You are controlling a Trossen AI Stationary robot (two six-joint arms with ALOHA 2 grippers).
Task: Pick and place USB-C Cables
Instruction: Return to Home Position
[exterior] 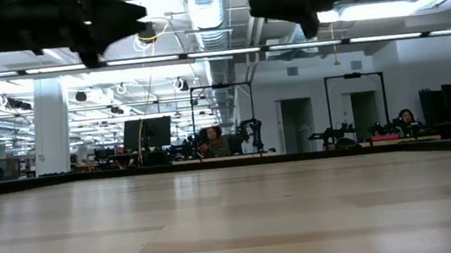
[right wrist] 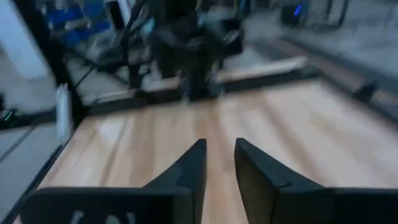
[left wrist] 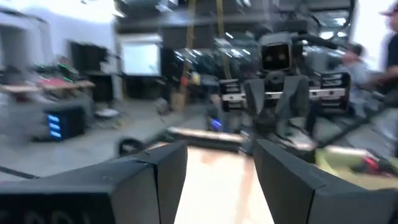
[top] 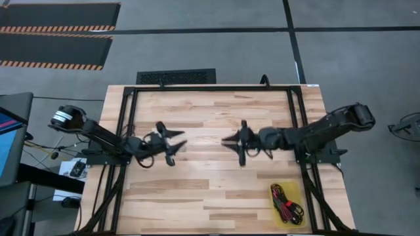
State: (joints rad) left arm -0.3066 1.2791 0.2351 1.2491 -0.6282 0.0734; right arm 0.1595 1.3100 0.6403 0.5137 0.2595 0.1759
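USB-C Cables lay in a tangle inside the yellow tray, at 5 o'clock on the surface. Black and red strands showed. I couldn't count all five from above. No loose cable showed elsewhere on the wood in the high or low view.

Right arm extended from 3 o'clock, with the right jaws slightly apart, empty, and hovering near centre. Left arm extended from 9 o'clock, with the left jaws partly open and also empty. The tips faced each other, near but not touching.

Risks as I judged them:
- Tip clash: both sets of tips shared the centre, so a pullback that swung sideways instead of going straight out could clip them.
- Tray knock: the tray sat close to the right arm's base side, so a low elbow sweep toward 5 o'clock could shove it or hook a cable loop. I couldn't tell whether any loop stood above the rim.
- Spill: the bundles looked light and springy, so one bump might uncoil them over the edge.
- Count: a bundle buried in the tangle, or missing, would go unnoticed.
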